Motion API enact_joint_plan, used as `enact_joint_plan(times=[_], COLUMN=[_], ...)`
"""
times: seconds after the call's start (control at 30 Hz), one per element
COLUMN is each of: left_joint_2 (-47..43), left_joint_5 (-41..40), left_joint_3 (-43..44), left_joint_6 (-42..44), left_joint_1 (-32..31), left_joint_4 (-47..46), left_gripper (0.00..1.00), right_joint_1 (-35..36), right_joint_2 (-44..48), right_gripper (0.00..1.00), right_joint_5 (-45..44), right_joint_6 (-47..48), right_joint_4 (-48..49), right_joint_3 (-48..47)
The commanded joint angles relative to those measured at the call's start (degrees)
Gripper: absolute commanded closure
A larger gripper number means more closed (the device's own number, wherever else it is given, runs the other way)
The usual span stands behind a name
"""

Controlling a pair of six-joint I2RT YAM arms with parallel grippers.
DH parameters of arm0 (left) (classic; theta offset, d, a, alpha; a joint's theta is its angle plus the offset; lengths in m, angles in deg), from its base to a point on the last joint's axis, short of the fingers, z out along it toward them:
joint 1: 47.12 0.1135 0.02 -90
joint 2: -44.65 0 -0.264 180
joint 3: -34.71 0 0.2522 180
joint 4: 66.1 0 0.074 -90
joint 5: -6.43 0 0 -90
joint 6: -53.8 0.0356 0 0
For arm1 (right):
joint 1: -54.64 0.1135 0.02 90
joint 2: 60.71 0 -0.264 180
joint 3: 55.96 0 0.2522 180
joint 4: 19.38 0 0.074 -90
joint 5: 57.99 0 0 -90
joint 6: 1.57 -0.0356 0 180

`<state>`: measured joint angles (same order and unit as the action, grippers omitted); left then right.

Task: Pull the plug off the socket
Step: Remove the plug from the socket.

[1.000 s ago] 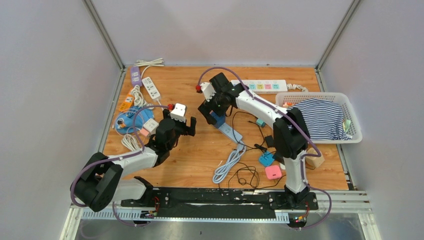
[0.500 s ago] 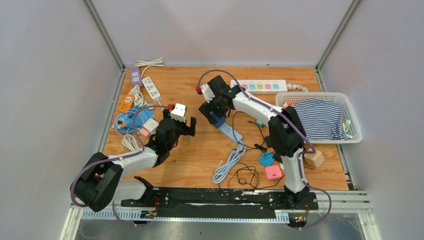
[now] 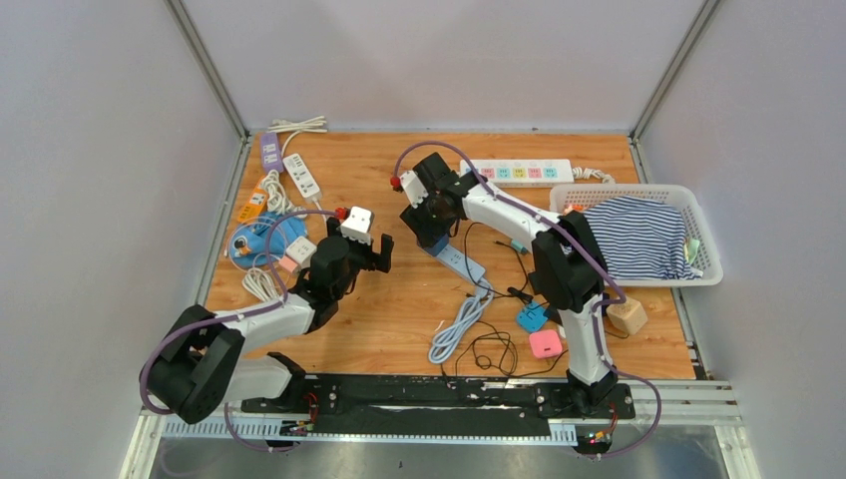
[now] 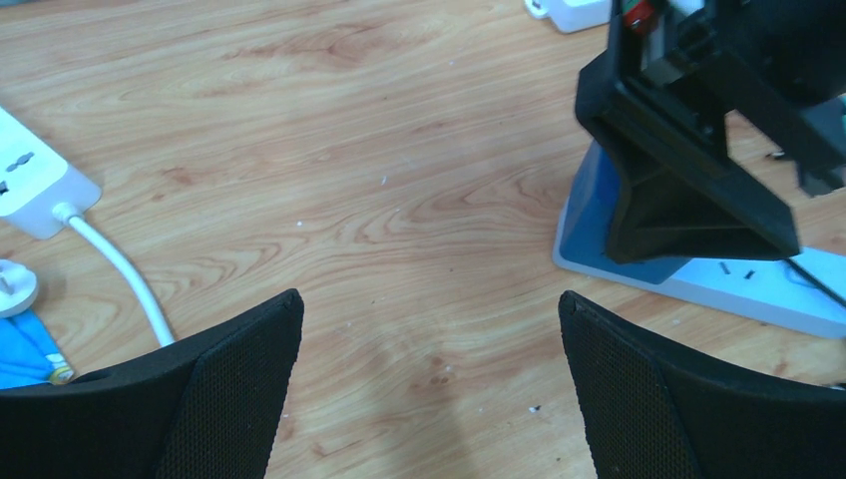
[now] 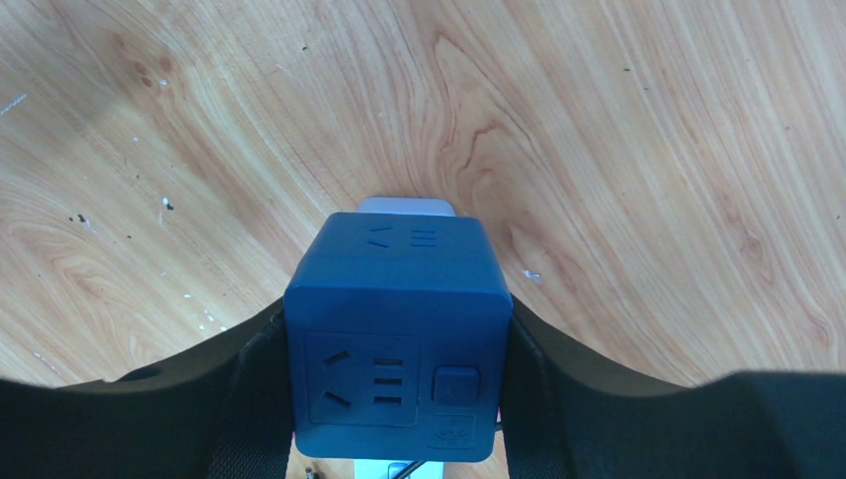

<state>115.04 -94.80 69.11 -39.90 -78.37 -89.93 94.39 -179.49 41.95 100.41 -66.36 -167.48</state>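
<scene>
Setting: pale grey walls with metal corner posts close in a wood-grain bench [image 3: 379,160].
Right jaws: pinching the blue cube plug [image 5: 397,329]. One black finger [image 5: 249,399] lies against its left face and the other against its right face, with no gap visible in the wrist view.
Plug: upright on the end of a light-blue power strip [image 3: 464,264], around mid-bench and a little toward the far edge. The face toward the wrist camera shows a socket pattern and a small button.
Strip: flat on the wood, running diagonally toward the near edge. Its light-blue cable [image 3: 454,334] lies in loops closer to the near edge.
Left jaws: spread wide with nothing between them. The mesh-textured fingers [image 4: 229,399] hang over bare wood to the left of the plug and apart from it.
Left wrist view: the right arm's black fingers and the plug's base sit at upper right.
Far edge: a long white strip with coloured sockets [image 3: 519,172].
Right edge: a white basket [image 3: 638,189] holding a striped cloth [image 3: 638,235].
Left edge: a pile of strips and cords, among them a purple strip [image 3: 269,152] and a round blue item [image 3: 261,239].
Near right corner: a pink block [image 3: 545,343], a small blue adapter [image 3: 530,318], a wooden block [image 3: 629,317] and thin black wires [image 3: 489,349].
</scene>
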Motion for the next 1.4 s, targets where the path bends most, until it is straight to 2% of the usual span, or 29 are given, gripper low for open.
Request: enact_joint_plan(times=[0.0, 0.07, 0.2, 0.4, 0.53, 0.67, 0.8, 0.87, 1.0, 1.07, 1.23, 1.37], left_joint_2=[-1.9, -0.83, 3.14, 6.38, 8.56, 10.93, 18.4, 22.04, 22.01, 22.43, 25.75, 25.33], left_joint_5=[3.74, 5.01, 7.42, 10.39, 9.37, 9.73, 15.11, 15.66, 10.65, 8.49, 7.68, 1.72], left_joint_3=[-0.72, -0.17, 1.22, -0.69, -1.55, -3.76, -3.11, -2.02, 2.06, 3.03, 5.38, 4.03], left_joint_6=[-2.7, -4.86, -9.41, -17.71, -26.14, -30.93, -33.18, -33.06, -26.98, -26.09, -29.95, -32.71], left_joint_1=[0.44, 0.45, 0.4, 0.4, 0.36, 0.22, 0.03, -1.14, -6.66, -8.31, -9.39, -10.15], left_joint_4=[-1.31, -1.4, -3.09, -12.05, -16.42, -24.47, -33.91, -36.73, -27.56, -26.05, -24.61, -24.91], left_gripper=[0.0, 0.01, 0.03, 0.03, 0.06, 0.08, 0.2, 0.21, 0.2, 0.2, 0.2, 0.19], right_joint_1=[-0.49, -1.3, -3.72, -7.26, -7.4, -7.19, -6.93, -6.95, -6.84, -6.6, -5.42, -4.09], right_joint_2=[-0.23, -0.53, -2.1, -2.77, -2.42, -2.71, -3.41, -3.64, -3.17, -2.93, -2.27, -2.32], right_gripper=[0.94, 0.99, 1.0, 1.0, 1.0, 1.0, 1.0, 1.0, 1.0, 1.0, 1.0, 1.0], right_joint_5=[1.65, 2.15, 5.59, 8.53, 7.74, 9.31, 9.66, 9.5, 10.37, 10.61, 10.73, 10.33], right_joint_6=[-0.21, -0.65, -1.34, -2.06, -5.0, -7.5, -8.46, -8.76, -8.84, -8.82, -9.44, -10.15], right_joint_4=[-2.41, -2.62, -3.77, -4.48, -3.89, -3.32, -3.26, -3.26, -3.26, -3.26, -3.12, -3.05], right_joint_3=[-2.74, -4.07, -7.24, -10.41, -10.54, -10.7, -12.43, -12.88, -12.56, -12.55, -12.23, -13.4])
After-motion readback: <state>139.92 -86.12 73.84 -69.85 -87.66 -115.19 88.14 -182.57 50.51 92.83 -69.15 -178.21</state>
